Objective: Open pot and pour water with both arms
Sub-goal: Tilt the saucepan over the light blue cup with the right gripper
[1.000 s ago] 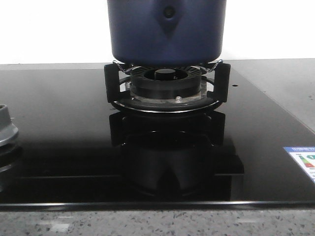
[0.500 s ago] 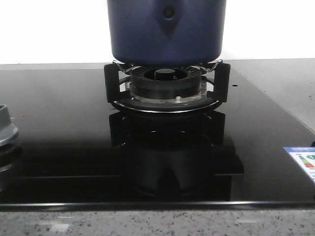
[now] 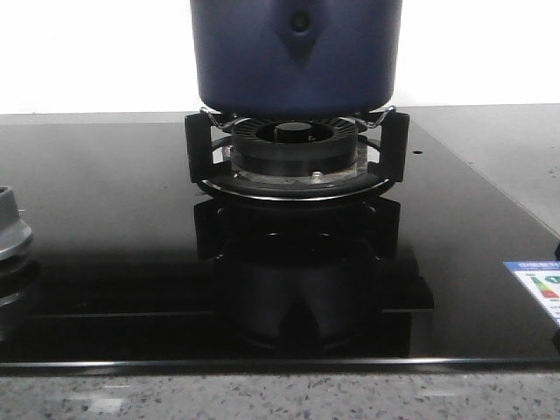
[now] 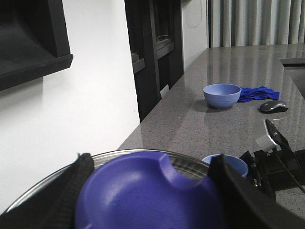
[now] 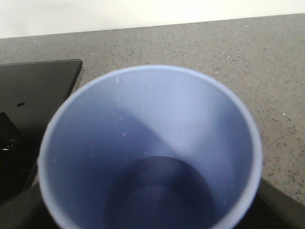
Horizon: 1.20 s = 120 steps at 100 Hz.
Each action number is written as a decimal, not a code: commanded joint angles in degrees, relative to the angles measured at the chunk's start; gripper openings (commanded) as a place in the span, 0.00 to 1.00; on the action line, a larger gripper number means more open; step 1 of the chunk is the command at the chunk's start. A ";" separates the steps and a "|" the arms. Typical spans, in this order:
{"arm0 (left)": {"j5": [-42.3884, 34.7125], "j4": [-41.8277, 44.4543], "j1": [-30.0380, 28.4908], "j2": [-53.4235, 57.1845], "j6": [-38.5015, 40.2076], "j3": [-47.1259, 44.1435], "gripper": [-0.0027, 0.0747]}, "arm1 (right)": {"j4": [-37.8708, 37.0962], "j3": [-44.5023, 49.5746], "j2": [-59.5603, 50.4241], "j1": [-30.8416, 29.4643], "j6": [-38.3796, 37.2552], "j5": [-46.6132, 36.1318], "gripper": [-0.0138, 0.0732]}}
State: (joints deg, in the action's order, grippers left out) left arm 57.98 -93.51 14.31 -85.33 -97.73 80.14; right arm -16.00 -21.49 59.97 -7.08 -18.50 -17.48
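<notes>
The dark navy pot [image 3: 296, 52] stands on the burner grate [image 3: 296, 153] at the back of the black cooktop; its top is cut off in the front view. Only the black tips of my right gripper show there, at the right edge. In the left wrist view my left gripper [image 4: 147, 195] has its black fingers [image 4: 69, 191] against both sides of the blue lid knob [image 4: 143, 191]. The lid's metal rim [image 4: 119, 155] curves behind the knob. My right gripper [image 5: 150, 210] is shut on a light-blue cup [image 5: 152, 133], seen from above, hovering over the counter by the cooktop's corner [image 5: 33, 95]. That cup [image 4: 233, 164] also shows beyond the lid.
A blue bowl [image 4: 221, 95], a blue cloth [image 4: 257, 93] and a grey mouse [image 4: 273, 106] lie farther along the grey stone counter [image 4: 200, 129]. A silver-grey control knob sits at the cooktop's left edge. An energy label [image 3: 538, 284] marks its right side.
</notes>
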 commanded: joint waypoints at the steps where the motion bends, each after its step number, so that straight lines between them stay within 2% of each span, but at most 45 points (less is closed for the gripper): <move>1: 1.16 -5.60 -0.01 2.72 0.54 1.87 0.28 | -0.16 -1.47 -0.74 0.13 0.05 -6.45 0.50; 25: 1.75 -5.60 -0.01 2.72 0.82 1.87 0.28 | -1.05 -2.87 -6.32 0.22 0.05 -8.84 0.49; 46: 3.27 -5.60 -0.01 2.96 2.97 1.87 0.28 | -7.39 -9.48 -11.15 2.50 0.05 -4.22 0.49; 83: 2.12 -0.99 -0.11 7.56 5.16 1.87 0.28 | -13.39 -29.16 -7.75 16.40 0.05 13.46 0.49; 120: -0.56 3.92 -0.11 13.21 8.70 1.87 0.28 | -18.86 -43.08 4.25 27.84 0.05 21.23 0.49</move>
State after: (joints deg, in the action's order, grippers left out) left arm 58.58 -84.56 14.31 -75.23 -90.25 80.14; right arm -32.41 -60.30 62.82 18.91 -18.50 6.18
